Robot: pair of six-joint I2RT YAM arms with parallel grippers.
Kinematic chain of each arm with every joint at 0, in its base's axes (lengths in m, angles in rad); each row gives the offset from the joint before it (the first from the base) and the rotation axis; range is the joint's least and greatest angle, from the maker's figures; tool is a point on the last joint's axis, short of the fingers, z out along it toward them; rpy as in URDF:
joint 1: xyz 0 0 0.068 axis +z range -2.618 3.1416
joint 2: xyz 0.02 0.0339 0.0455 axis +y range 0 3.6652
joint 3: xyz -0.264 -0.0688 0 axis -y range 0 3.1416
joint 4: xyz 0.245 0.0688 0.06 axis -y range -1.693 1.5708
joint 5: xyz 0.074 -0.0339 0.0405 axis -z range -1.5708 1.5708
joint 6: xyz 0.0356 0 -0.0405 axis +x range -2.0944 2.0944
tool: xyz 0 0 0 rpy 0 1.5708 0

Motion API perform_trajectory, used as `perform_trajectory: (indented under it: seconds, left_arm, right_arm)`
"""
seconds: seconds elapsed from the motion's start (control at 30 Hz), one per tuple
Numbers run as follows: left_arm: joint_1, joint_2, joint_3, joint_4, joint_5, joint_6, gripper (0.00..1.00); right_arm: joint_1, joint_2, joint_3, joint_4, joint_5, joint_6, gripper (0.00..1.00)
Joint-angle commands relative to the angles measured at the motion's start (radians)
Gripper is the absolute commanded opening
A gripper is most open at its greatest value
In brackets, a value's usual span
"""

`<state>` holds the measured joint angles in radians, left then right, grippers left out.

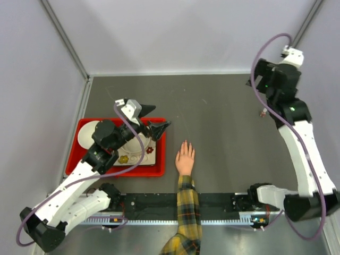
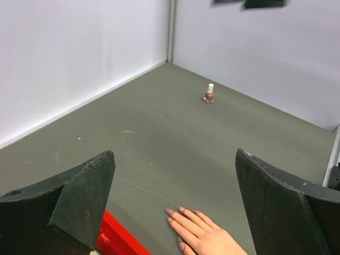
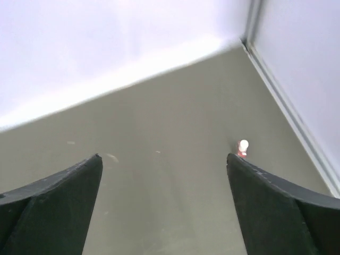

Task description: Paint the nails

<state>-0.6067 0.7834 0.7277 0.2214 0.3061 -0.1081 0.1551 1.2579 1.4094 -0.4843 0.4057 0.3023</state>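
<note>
A light-skinned hand [image 1: 185, 158] with a yellow-and-dark plaid sleeve lies flat on the grey table, fingers pointing away from the arm bases. Its nails [image 2: 171, 212] look dull pinkish-grey in the left wrist view. A small red nail polish bottle [image 1: 262, 112] with a white cap stands upright, far right, also visible as the bottle [image 2: 209, 94] and the bottle [image 3: 243, 147]. My left gripper [image 2: 174, 154] hovers open over the tray's right edge, left of the hand. My right gripper [image 3: 163, 156] is open, raised above the bottle, and holds nothing.
A red tray [image 1: 154, 170] at the left holds a white plate and small flower-shaped pieces. White walls with metal rails close the table at the back and sides. The right arm [image 1: 297, 133] rises tall along the right edge.
</note>
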Motion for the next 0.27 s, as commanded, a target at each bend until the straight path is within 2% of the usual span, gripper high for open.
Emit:
perform_trajectory:
  seconds: [0.0,0.03,0.17,0.23]
  left_arm:
    - [-0.002,0.01,0.209,-0.12,-0.113,-0.036,0.97]
    - [-0.004,0.01,0.234,-0.17,-0.136,-0.039,0.96]
    - [-0.002,-0.035,0.277,-0.202,-0.238,-0.054,0.98]
    - [-0.004,-0.047,0.303,-0.212,-0.274,-0.064,0.98]
  right_arm:
    - [0.0,-0.205,0.062,-0.134,-0.14,-0.041,0.99]
    - [0.0,-0.234,0.071,-0.154,-0.145,-0.054,0.99]
    - [-0.002,-0.36,0.075,-0.155,-0.169,-0.069,0.99]
    - [0.0,-0.382,0.138,-0.192,-0.165,-0.046,0.99]
